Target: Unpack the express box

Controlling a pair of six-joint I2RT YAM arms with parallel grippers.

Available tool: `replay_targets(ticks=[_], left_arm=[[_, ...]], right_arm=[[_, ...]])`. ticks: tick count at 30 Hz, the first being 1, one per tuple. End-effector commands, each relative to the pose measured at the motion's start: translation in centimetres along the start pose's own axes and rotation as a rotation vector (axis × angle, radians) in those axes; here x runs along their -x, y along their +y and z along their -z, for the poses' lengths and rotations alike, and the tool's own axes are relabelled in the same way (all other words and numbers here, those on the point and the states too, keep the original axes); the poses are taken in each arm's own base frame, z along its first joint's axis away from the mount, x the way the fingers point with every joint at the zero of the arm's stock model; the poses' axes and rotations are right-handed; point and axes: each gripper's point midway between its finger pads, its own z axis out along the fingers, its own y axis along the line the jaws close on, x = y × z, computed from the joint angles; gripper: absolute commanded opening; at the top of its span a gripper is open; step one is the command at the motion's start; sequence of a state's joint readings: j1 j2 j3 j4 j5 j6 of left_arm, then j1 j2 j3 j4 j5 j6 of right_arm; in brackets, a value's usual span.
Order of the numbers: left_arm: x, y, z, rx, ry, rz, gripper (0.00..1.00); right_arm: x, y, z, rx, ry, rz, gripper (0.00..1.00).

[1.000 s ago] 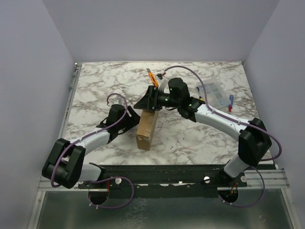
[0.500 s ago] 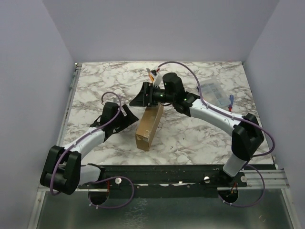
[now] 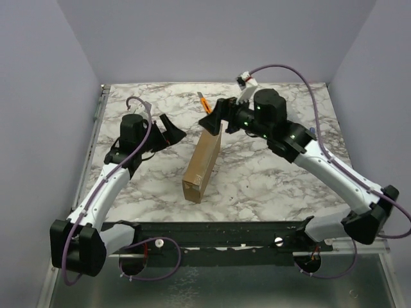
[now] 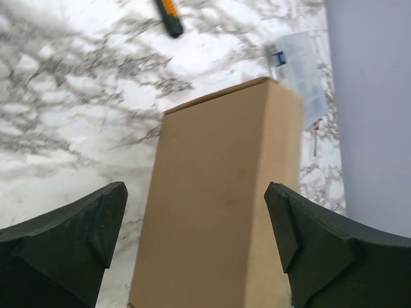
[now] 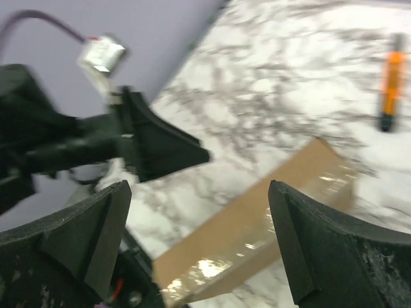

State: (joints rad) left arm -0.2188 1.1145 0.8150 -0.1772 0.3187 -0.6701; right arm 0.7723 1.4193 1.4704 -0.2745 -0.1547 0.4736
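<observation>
Express box (image 3: 204,163) is standing on its thin side, mid table (image 3: 270,186), looking taped shut. L gripper (image 3: 173,128) & R gripper (image 3: 215,119) are both gaping wide near its far end, holding nothing, prob. readying to grab it from 2 sides.

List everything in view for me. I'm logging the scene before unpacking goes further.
express box: one, brown cardboard, on edge mid-table
utility knife: one, orange and black, on the table beyond the box's far end
clear plastic item: one, clear with a blue mark, far right of the box; blurred
table: one, white-grey marble
left tool: one, black, open, left of the box, apart from it
right tool: one, black, open, over the box's far end
</observation>
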Motion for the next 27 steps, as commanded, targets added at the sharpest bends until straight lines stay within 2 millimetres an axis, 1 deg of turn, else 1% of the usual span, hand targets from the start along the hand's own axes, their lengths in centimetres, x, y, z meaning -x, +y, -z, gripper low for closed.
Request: replay_targets(ticks=[1, 2, 3, 5, 7, 9, 13, 16, 19, 23, 25, 27], left_arm=[[1.9, -4.2, 1.8, -0.128, 0.018, -0.139, 0.99], [2.5, -5.3, 2.1, -0.157, 0.014, -0.161, 0.99], [2.4, -6.0, 2.0, -0.176, 0.024, -0.182, 0.99], [2.5, -7.6, 1.9, -0.174, 0.015, -0.246, 0.99], [2.0, -8.3, 1.4, -0.125, 0.006, -0.289, 0.99], [1.3, -8.8, 0.8, -0.094, 0.006, -0.311, 0.99], [-0.3, -9.7, -0.5, -0.015, 0.013, -0.382, 0.99], [-1.4, -9.6, -1.7, 0.061, 0.026, -0.422, 0.99], [-2.7, -9.3, -2.9, 0.082, 0.081, -0.438, 0.99], [-5.2, -10.3, -4.0, 0.054, 0.154, -0.476, 0.99], [-5.9, -10.3, -4.3, 0.059, 0.166, -0.494, 0.99], [-6.1, -9.7, -4.6, 0.095, 0.169, -0.512, 0.99]], right_arm=[[-0.7, -9.7, 5.2, -0.493, -0.069, 0.156, 1.0], [-0.9, -11.1, 6.3, -0.563, -0.089, 0.164, 1.0], [-1.2, -12.1, 7.3, -0.62, -0.108, 0.17, 1.0], [-1.8, -13.6, 8.9, -0.69, -0.129, 0.185, 1.0], [-2.6, -15.1, 10.0, -0.747, -0.137, 0.167, 1.0], [-3.6, -15.9, 10.5, -0.765, -0.133, 0.132, 1.0], [-5.9, -16.3, 9.6, -0.721, -0.072, 0.093, 1.0], [-7.4, -16.5, 8.7, -0.682, -0.02, 0.069, 1.0], [-8.1, -16.6, 8.2, -0.647, -0.01, 0.049, 1.0], [-8.8, -16.8, 7.9, -0.627, 0.004, 0.033, 1.0], [-9.1, -17.1, 7.9, -0.634, 0.017, 0.028, 1.0], [-9.5, -17.3, 7.8, -0.639, 0.031, 0.022, 1.0]])
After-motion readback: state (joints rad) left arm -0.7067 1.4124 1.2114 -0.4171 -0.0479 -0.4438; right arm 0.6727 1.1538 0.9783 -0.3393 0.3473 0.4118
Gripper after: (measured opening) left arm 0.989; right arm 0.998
